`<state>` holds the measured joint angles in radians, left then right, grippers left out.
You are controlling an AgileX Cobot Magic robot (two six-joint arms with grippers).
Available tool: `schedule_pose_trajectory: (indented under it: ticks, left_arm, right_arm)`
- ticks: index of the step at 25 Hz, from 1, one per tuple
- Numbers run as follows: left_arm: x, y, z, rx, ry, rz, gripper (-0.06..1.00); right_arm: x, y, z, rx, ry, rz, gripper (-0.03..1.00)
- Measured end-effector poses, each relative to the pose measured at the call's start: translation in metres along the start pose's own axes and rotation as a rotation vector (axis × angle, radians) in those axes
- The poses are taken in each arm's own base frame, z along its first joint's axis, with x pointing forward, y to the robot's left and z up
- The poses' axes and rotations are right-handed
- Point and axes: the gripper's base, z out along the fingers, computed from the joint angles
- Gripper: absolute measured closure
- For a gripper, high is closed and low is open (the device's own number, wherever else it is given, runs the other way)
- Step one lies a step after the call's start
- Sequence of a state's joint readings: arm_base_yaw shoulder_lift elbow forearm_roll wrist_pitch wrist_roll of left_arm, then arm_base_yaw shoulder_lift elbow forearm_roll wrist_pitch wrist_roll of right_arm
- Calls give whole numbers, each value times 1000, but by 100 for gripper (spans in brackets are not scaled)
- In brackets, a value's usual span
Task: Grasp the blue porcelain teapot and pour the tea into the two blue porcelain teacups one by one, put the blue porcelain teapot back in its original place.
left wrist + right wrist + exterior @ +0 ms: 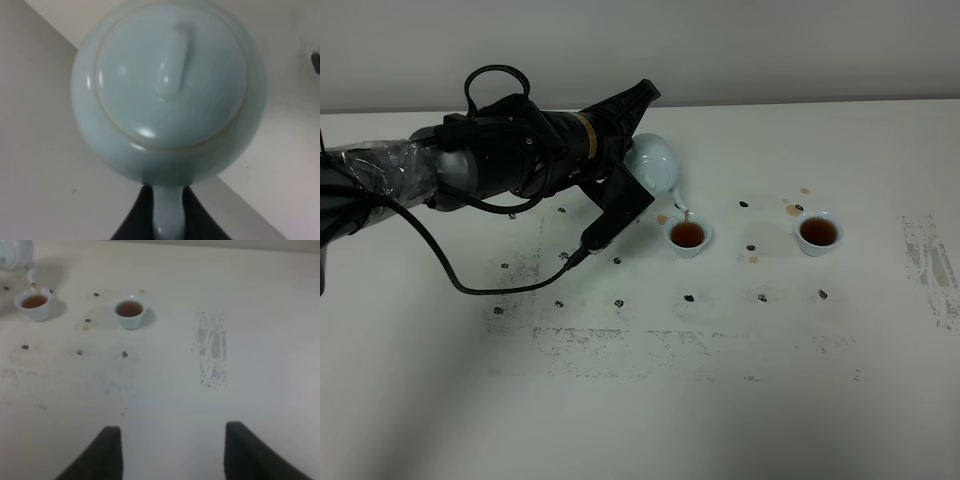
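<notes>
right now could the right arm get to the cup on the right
Probably yes: the right gripper hangs open over bare table, and nothing stands between it and that teacup; the teapot is pouring at the other.

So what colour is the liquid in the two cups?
Reddish-brown tea, clearest in the exterior high view.

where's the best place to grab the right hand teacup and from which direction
Judging by its shape, take the right teacup by its flared rim, coming straight down from above, one finger inside and one outside. It has no handle, stands upright and holds tea, so a level, vertical approach seems least likely to spill.
</notes>
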<state>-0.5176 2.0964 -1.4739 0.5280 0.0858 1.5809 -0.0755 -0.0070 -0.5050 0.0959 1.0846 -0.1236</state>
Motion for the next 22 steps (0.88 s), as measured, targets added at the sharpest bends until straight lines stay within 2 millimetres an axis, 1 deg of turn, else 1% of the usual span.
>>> schedule_pose_trajectory:
  ticks: [22]
  left_arm:
    - [0,1,0,-6,0,0,91]
  right_arm:
    - [0,0,0,0,0,0,49]
